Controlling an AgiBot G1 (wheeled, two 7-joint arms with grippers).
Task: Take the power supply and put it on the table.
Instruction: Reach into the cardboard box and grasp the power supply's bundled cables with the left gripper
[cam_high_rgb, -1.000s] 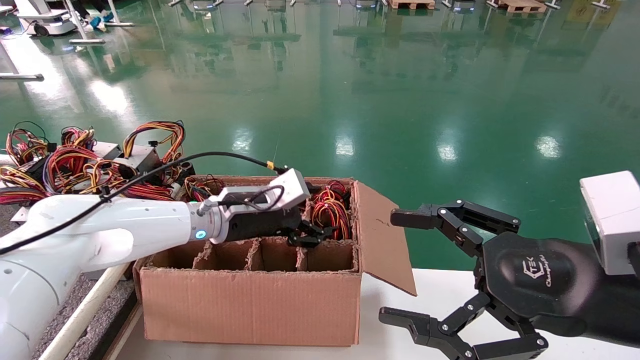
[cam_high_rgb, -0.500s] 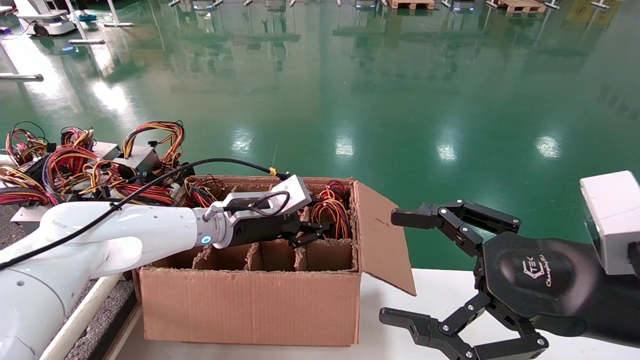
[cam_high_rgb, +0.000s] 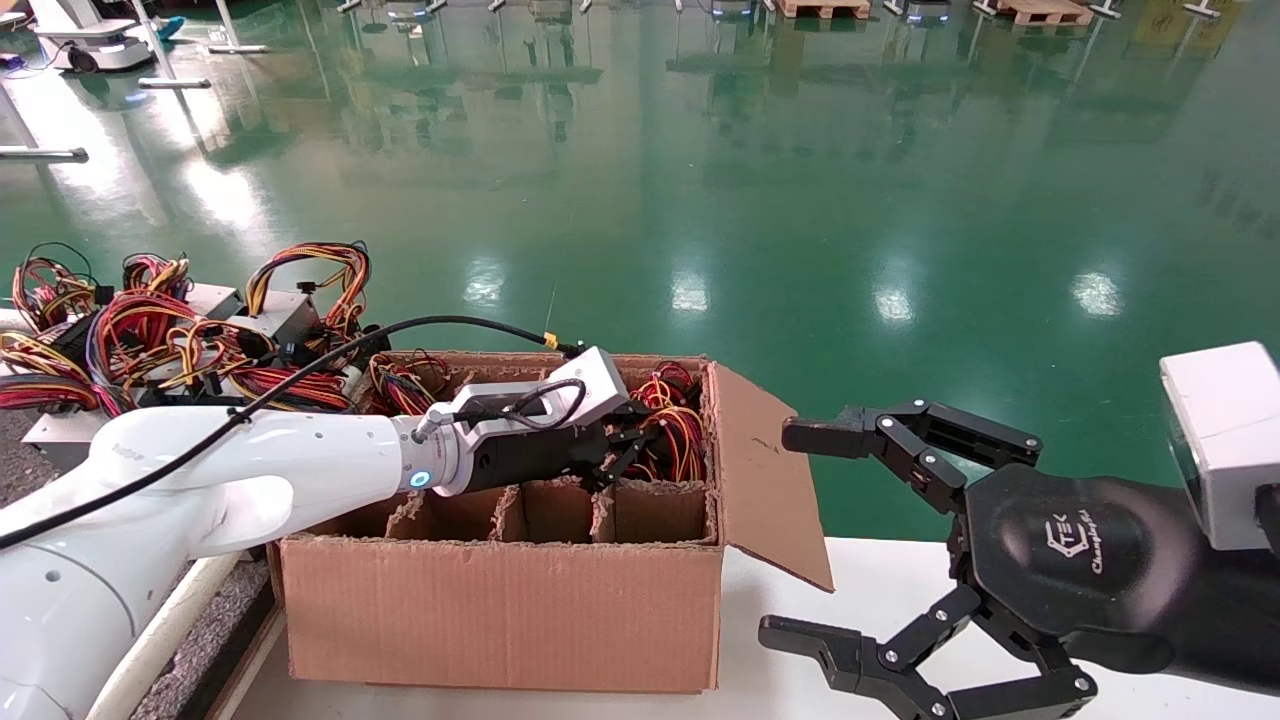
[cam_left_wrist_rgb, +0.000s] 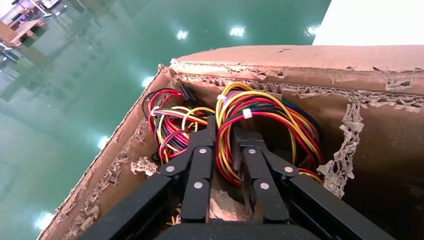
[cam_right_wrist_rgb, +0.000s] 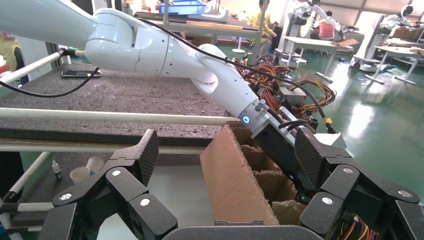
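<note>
The power supply (cam_high_rgb: 672, 424) sits in the far right cell of the cardboard box (cam_high_rgb: 500, 610); only its looped red, yellow and black wires (cam_left_wrist_rgb: 265, 107) show. My left gripper (cam_high_rgb: 636, 442) reaches into that cell. In the left wrist view the left gripper (cam_left_wrist_rgb: 225, 129) has its fingers (cam_left_wrist_rgb: 202, 150) drawn close together with a strand of that bundle pinched between them. The table (cam_high_rgb: 165, 588), dark grey and speckled, lies left of the box behind a white tube rail (cam_right_wrist_rgb: 125, 116). My right gripper (cam_high_rgb: 790, 535) hovers open to the right of the box, holding nothing.
A heap of other wired units (cam_high_rgb: 150, 330) lies on the table behind the left arm. The box has torn cardboard dividers (cam_high_rgb: 600, 505) and an open flap (cam_high_rgb: 765, 480) jutting toward the right gripper. It stands on a white surface (cam_high_rgb: 880, 575). Green floor lies beyond.
The left gripper has barely moved in the far right cell, and its fingers sit within the wire loops.
</note>
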